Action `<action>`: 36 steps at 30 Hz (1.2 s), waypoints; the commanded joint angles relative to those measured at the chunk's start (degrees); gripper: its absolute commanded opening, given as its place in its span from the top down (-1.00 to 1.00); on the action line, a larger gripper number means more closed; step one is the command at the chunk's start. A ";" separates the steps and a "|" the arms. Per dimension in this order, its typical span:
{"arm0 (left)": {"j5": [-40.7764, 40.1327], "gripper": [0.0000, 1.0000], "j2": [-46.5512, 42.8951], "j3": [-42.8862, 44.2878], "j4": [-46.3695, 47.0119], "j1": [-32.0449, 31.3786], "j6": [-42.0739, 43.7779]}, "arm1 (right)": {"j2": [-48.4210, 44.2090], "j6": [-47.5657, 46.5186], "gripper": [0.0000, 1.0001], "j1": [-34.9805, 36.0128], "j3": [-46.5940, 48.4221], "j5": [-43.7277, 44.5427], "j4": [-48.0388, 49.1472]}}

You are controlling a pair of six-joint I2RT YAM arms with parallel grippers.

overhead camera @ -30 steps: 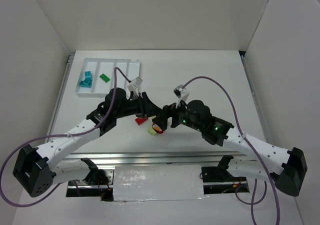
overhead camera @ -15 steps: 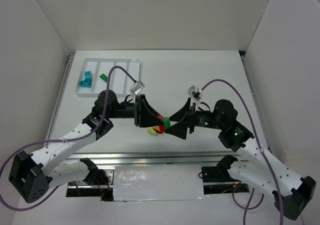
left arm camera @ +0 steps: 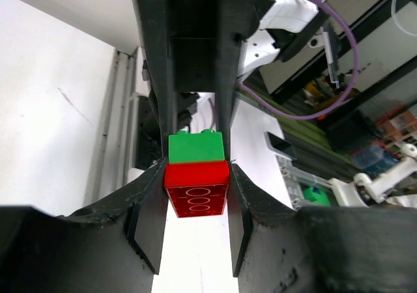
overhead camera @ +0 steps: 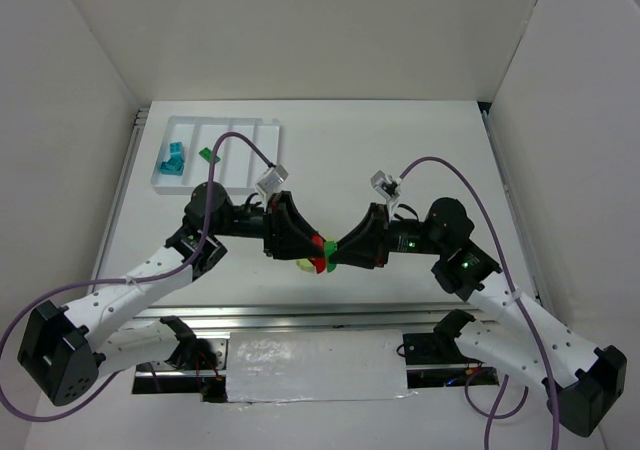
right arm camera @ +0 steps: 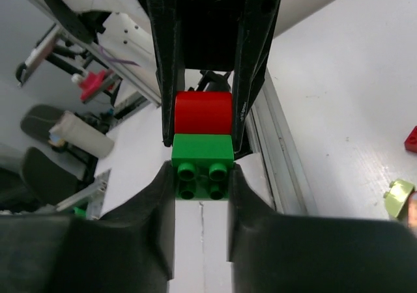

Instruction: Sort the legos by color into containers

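Wrist views show left jaws gripping red brick (left arm camera: 195, 189), right jaws gripping green brick (right arm camera: 202, 157).

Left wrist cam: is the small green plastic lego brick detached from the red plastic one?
No, the small green plastic brick sits flush against the red plastic brick pinched by the left gripper.

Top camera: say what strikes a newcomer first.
Mid-table, a red brick joined to a green brick is gripped from both sides: left jaws clamp the red, right jaws the green. Far left, teal bricks lie in the leftmost slot of the white tray.
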 commanded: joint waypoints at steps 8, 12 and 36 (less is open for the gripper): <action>1.51 1.00 -2.20 0.40 -1.19 3.63 4.14 | -6.68 -5.70 1.00 -6.53 -4.30 -5.00 2.04; 1.60 1.00 -2.39 -0.31 0.22 5.57 3.26 | -10.73 -6.23 1.00 -14.34 -5.63 -5.45 -0.68; -75.21 1.00 46.54 46.95 -51.28 29.83 10.28 | -6.26 -1.74 1.00 -15.33 -5.81 19.25 -12.55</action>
